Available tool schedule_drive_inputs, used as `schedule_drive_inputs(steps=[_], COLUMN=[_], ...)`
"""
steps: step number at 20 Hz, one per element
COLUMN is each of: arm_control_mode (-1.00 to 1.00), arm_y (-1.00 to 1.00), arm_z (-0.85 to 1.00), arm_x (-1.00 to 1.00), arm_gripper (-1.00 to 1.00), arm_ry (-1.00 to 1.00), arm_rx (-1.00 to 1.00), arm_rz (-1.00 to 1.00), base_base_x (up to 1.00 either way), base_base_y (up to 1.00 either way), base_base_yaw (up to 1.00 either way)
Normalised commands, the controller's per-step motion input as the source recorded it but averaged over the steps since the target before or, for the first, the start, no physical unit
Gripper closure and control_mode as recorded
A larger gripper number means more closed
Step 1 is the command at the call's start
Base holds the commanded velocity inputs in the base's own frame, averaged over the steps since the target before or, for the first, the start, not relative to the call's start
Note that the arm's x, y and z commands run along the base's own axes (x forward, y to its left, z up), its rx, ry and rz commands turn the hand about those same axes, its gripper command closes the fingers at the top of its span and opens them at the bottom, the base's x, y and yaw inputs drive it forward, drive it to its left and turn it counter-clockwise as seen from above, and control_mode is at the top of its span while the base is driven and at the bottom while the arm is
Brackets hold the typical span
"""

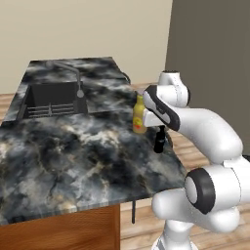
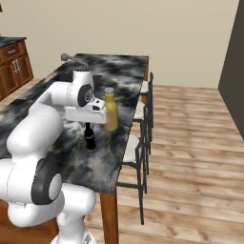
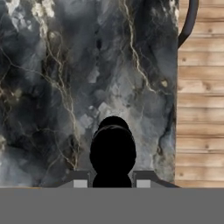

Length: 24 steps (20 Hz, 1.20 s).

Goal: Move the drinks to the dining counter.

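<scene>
Gripper open around small black bottle – upright on dining counter, yellow bottle at its 11 o'clock in the left base view.

tall yellow plastic bottle with pale cap: upright on the black-grey marbled stone dining counter, near its stool-side edge.
small slim black bottle: upright on the same top, just beside the yellow bottle, nearer the robot's end.
sunken dark sink: in the counter's far half, curved faucet at its rim.
dark-framed stools: on the floor along the counter's outer edge.
</scene>
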Motion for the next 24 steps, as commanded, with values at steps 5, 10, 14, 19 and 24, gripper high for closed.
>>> schedule_drive_inputs(steps=[5,10,14,19,24], arm_control_mode=[-1.0,-1.0,-1.0,-1.0,-1.0], arm_y=[0.0,0.0,0.0,0.0,0.0], arm_z=[-0.37,-0.31,-0.26,-0.19,-0.13], arm_x=[0.39,0.46,0.45,0.4,0.2], arm_gripper=[1.0,1.0,1.0,1.0,1.0], arm_ry=[-0.08,-0.05,-0.05,-0.01,0.0], arm_rx=[0.0,0.0,0.0,0.0,0.0], arm_rz=[0.0,0.0,0.0,0.0,0.0], base_base_x=[0.0,0.0,0.0,0.0,0.0], base_base_y=[0.0,0.0,0.0,0.0,0.0], base_base_yaw=[0.0,0.0,0.0,0.0,0.0])
